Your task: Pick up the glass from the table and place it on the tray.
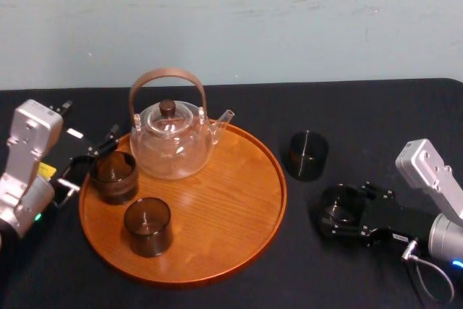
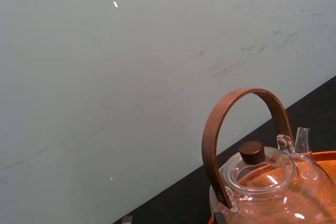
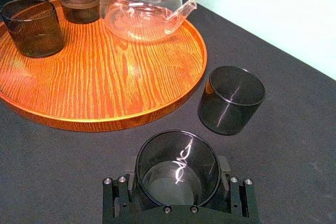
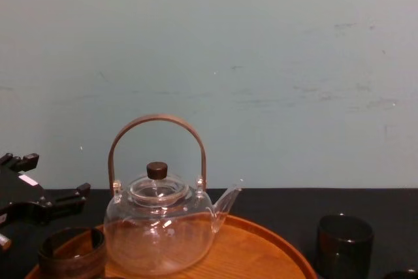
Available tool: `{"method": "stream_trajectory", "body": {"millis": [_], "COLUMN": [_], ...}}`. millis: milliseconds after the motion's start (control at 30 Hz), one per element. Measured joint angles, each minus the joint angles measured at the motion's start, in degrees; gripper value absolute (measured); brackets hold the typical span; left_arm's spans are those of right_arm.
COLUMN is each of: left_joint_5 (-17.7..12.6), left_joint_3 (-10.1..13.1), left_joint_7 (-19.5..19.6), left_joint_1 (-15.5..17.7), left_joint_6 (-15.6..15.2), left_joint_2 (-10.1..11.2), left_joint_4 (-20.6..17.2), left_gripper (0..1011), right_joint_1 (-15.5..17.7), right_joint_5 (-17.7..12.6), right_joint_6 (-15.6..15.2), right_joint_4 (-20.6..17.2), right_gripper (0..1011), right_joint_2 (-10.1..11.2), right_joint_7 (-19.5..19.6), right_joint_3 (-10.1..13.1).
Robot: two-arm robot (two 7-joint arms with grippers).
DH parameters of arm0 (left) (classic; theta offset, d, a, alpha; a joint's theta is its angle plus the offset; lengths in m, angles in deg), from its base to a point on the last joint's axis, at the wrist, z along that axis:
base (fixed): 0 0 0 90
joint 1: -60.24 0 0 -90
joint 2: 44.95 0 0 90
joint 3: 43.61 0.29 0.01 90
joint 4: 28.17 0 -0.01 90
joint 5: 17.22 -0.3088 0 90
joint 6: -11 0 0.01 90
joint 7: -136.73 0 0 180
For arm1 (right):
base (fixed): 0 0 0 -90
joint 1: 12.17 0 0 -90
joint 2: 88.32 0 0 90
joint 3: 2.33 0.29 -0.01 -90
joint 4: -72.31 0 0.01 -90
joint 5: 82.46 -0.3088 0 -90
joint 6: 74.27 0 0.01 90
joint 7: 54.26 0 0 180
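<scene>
Though the right pincer (image 1: 338, 216) straddles the glass (image 3: 177, 167) beside the tray (image 1: 231, 215), lifting and placing remain, while the left pincer (image 1: 90, 163) idles spread at the tray's left side.

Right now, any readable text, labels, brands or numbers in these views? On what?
No text is legible.
White sticker on the left gripper, open beside the wooden tray's left rim: too small to read.
Yellow sticker on the same gripper: blurred.
White label on the right gripper, open around a dark glass on the table: too small.
Glass teapot, tray: unmarked.
</scene>
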Motion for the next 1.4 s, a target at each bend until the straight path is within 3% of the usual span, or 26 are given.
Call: {"method": "stream_trajectory", "body": {"millis": [400,700,1067,1400], "left_joint_5": [0.0,0.0,0.0,0.0], "left_joint_3": [0.0,0.0,0.0,0.0], "left_joint_7": [0.0,0.0,0.0,0.0], "left_joint_1": [0.0,0.0,0.0,0.0], "left_joint_6": [0.0,0.0,0.0,0.0], "left_joint_2": [0.0,0.0,0.0,0.0], "left_joint_4": [0.0,0.0,0.0,0.0], "left_gripper": [1002,1001,1001,1001], "right_joint_1": [0.29,-1.6,-6.97,-11.35], "right_joint_5": [-1.59,-2.29,-1.35,-0.21], "right_joint_6": [0.28,0.77,2.01,2.99], "right_joint_4": [-1.07,-2.69,-2.56,0.06], "right_gripper": [916,916,916,916], "right_joint_2": [0.55,0.5,-2.31,-6.41], "right_joint_7": [-0.17,-0.78,-1.77,-2.59], "right_joint_3": [0.92,0.68,-2.77,-7.29]}}
